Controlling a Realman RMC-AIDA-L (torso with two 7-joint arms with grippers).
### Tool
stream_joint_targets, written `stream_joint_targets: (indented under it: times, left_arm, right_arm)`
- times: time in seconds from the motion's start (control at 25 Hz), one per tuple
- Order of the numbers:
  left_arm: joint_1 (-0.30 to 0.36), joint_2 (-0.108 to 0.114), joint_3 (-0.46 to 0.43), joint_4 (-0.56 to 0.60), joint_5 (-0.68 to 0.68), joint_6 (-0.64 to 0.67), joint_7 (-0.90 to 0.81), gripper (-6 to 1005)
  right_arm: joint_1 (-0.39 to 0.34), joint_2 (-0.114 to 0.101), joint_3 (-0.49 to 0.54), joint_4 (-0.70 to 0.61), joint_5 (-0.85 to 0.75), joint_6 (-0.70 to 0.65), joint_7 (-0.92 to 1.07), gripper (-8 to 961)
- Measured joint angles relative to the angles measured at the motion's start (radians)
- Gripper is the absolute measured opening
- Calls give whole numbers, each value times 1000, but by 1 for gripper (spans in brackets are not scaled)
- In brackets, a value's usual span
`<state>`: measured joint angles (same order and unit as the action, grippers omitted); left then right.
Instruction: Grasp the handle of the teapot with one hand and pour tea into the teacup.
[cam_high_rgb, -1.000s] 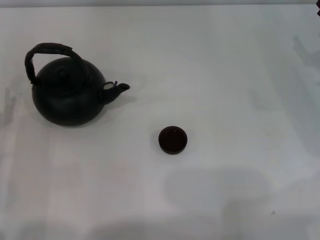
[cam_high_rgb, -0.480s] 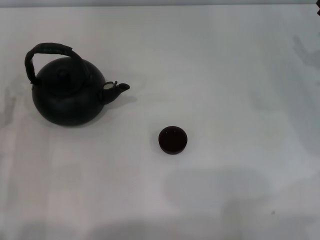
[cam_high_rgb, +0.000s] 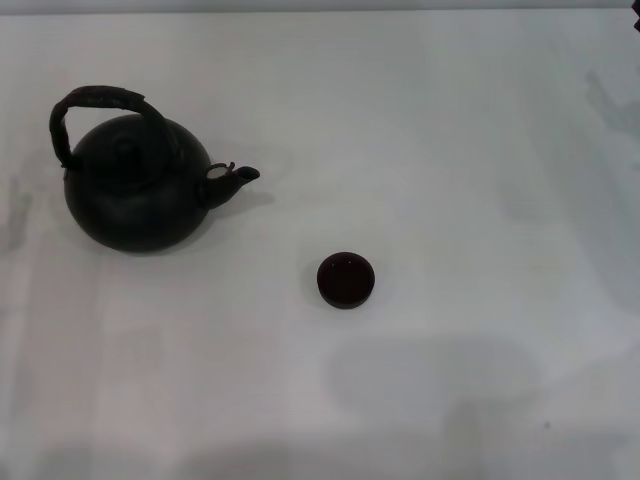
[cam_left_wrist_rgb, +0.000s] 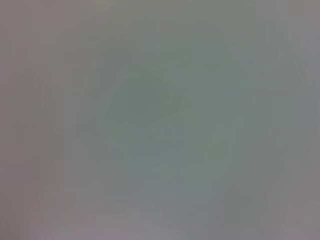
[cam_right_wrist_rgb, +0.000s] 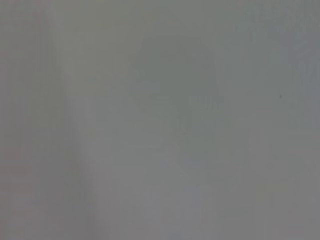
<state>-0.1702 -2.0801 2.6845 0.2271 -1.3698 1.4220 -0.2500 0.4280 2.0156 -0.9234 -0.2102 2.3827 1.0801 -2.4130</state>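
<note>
Teapot (cam_high_rgb: 135, 190) sits upright on the white table (cam_high_rgb: 480, 150), handle (cam_high_rgb: 95, 100) arched overhead — easy to hook. Teacup (cam_high_rgb: 346, 279) stands apart off its spout side. Neither gripper shows — fingers, can't tell.

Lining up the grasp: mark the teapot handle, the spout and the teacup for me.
handle (cam_high_rgb: 98, 97), head view, top of the wrapped arch.
spout (cam_high_rgb: 240, 175), head view, near its tip.
teacup (cam_high_rgb: 345, 279), head view, centre of its opening.
</note>
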Motion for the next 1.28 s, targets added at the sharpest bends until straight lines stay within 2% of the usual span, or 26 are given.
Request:
stream_joint_targets:
  times: [1.28]
  left_arm:
    - [0, 1, 0, -6, 0, 0, 0, 789]
  right_arm:
    - [3, 2, 0, 0, 0, -2, -1, 841]
